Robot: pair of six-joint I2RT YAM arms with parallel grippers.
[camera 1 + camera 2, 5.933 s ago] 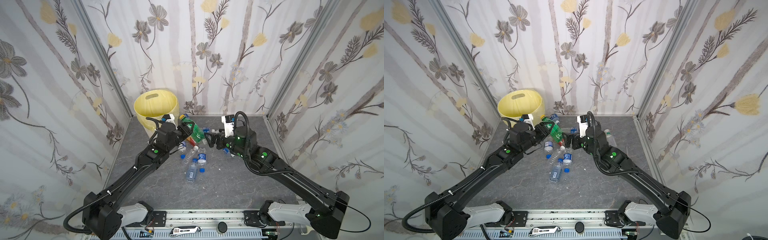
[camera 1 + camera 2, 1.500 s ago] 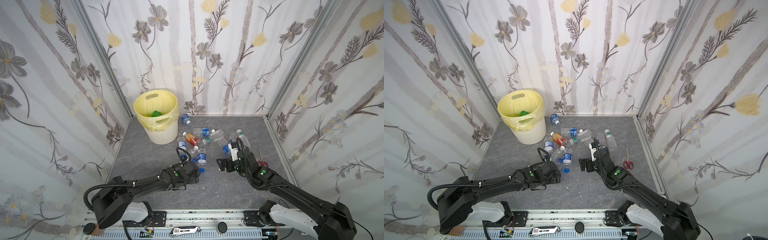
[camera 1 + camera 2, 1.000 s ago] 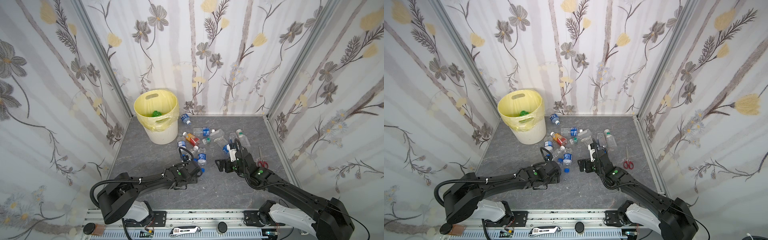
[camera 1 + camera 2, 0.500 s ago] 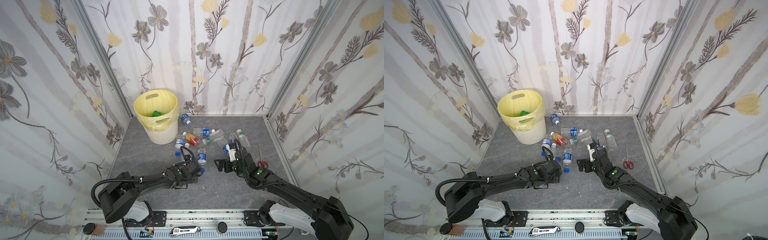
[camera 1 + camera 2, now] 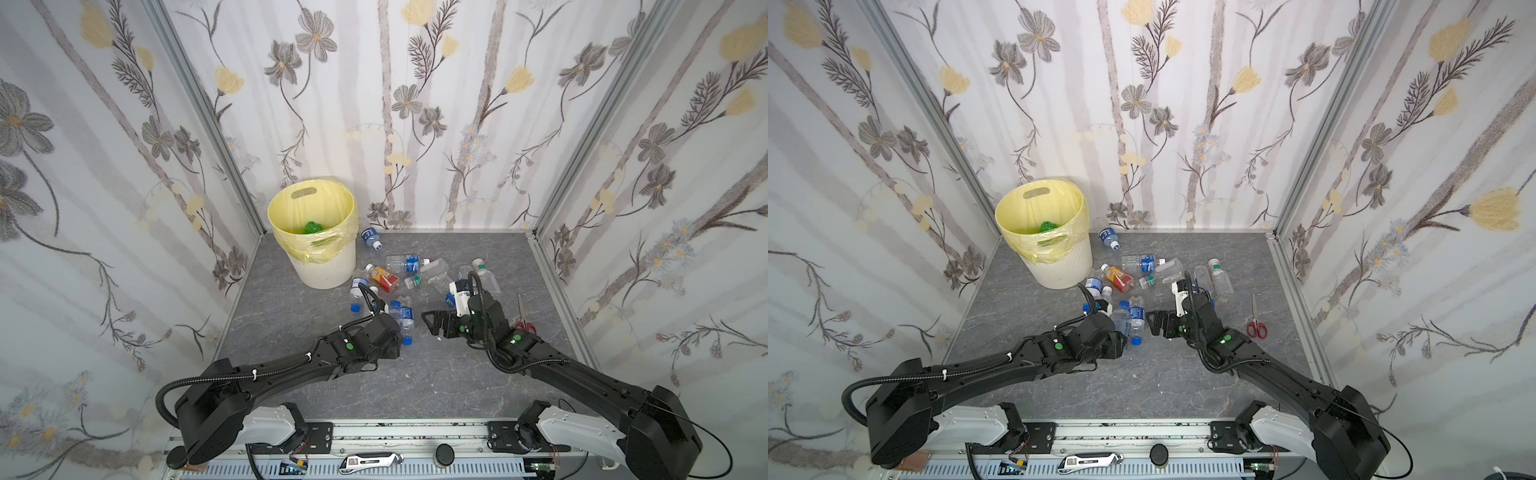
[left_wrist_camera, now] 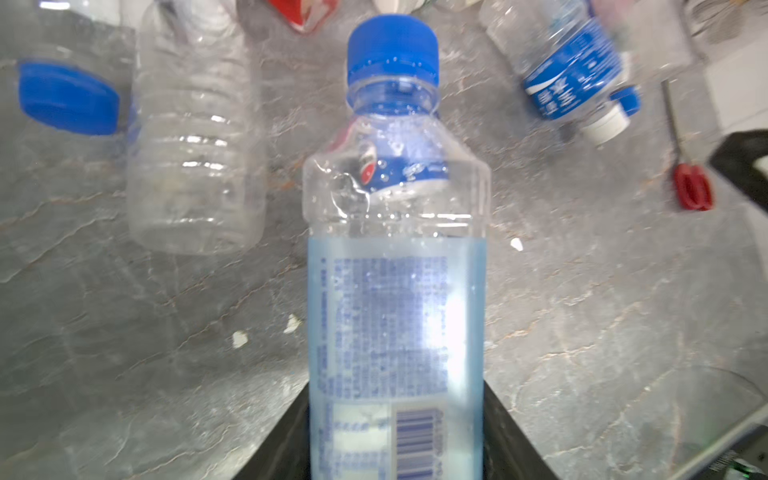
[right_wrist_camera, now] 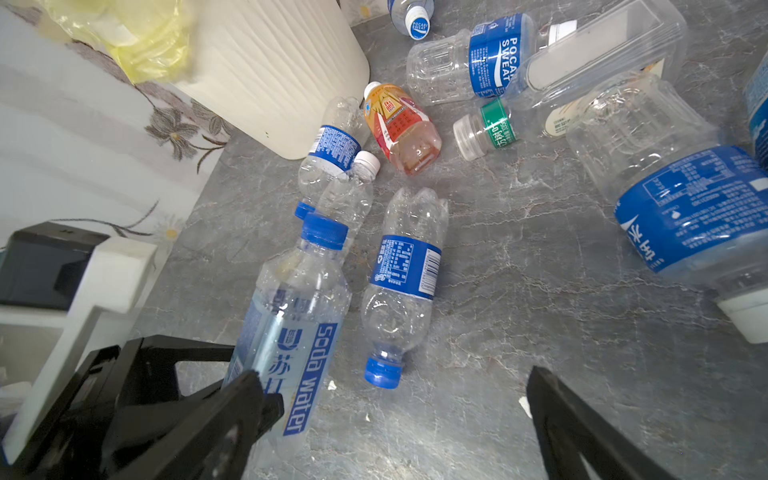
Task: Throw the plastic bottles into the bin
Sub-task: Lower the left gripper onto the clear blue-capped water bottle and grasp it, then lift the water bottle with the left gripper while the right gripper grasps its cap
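1. Soda water bottle (image 6: 397,291), blue-capped, sits low at the near edge of the scattered plastic bottles (image 5: 406,263), well apart from the bin (image 5: 328,272)
2. Left gripper (image 6: 397,399) is clamped on its labelled body
3. Right gripper (image 7: 395,374) hangs just beside, jaws spread wide, gripping nothing
4. Green bottle (image 5: 311,227) lies inside the bin on its yellow liner (image 5: 291,216)
5. Red scissors (image 5: 524,326) lie on the grey floor (image 5: 291,316) by the right arm

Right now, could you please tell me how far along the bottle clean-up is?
Barely started. Done: a green bottle shows in the bin. In hand: the left claw grips a soda-water bottle; the right claw is open and empty. Left: the orange-red labelled bottle and many other bottles lie scattered on the floor.
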